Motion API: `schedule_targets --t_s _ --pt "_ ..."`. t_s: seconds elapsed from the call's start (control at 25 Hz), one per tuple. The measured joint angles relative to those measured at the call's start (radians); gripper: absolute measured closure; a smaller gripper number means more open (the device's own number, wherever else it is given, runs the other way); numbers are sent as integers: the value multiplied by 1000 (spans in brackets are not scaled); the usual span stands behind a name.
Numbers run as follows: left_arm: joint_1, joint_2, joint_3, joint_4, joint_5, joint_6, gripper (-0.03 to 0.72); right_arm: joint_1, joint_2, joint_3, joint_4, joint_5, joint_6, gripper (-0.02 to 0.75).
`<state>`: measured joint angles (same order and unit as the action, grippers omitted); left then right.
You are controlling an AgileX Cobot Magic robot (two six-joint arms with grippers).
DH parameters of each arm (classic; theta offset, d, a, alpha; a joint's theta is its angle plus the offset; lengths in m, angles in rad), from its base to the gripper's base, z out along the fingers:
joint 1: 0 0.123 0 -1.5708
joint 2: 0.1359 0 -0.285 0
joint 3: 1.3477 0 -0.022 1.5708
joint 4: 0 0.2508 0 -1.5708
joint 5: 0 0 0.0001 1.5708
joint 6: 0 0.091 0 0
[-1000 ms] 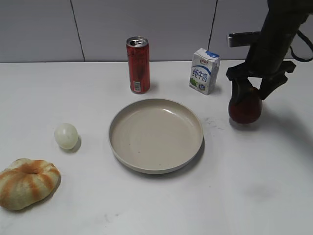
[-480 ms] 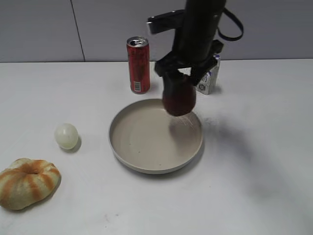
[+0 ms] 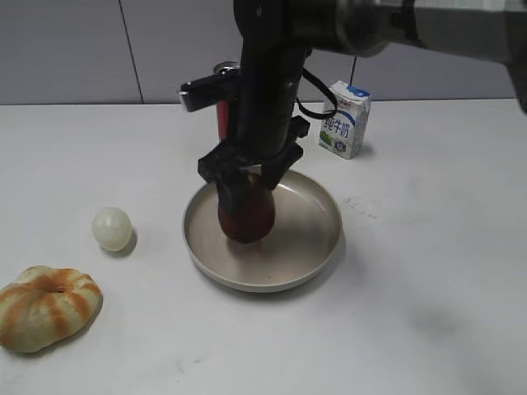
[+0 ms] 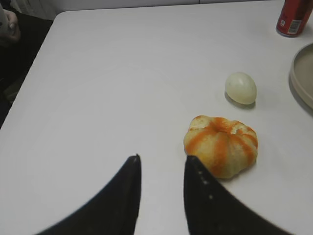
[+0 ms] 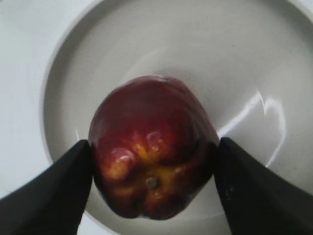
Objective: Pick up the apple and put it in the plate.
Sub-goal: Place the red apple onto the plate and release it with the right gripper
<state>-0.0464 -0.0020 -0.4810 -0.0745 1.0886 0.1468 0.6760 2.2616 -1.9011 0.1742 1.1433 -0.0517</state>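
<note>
I see the apple (image 5: 152,147) dark red, yellow-orange around its stem dimple. Plate (image 3: 317,239) plain beige. Bread ring (image 4: 221,145) tan with orange stripes. Small ball (image 4: 240,88) pale cream. Can (image 4: 294,17) red; carton (image 3: 344,119) white with blue and green print. Table (image 3: 428,313) white; both sets of fingers (image 5: 58,196) black.

milk carton (image 3: 344,119): blue chinese characters "纯牛奶".
</note>
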Motion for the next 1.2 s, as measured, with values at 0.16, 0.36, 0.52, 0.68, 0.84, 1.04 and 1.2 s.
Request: schedule_targets --t_s 0.16,0.36,0.52,0.68,0.84,1.04,1.2 --pt "0 0 0 0 0 0 450 -1 28 0 -1 6 0 186" --pt "0 0 0 0 0 0 450 -1 29 0 -1 7 0 151" --pt "0 0 0 0 0 0 450 -1 29 0 0 7 0 101" --pt "0 0 0 0 0 0 450 -1 29 -21 0 24 0 100" --pt "0 0 0 0 0 0 450 -1 29 -126 -1 63 0 99" --pt "0 0 0 0 0 0 450 -14 29 -275 4 64 5 99" --pt "0 0 0 0 0 0 450 -69 29 -288 6 65 10 102"
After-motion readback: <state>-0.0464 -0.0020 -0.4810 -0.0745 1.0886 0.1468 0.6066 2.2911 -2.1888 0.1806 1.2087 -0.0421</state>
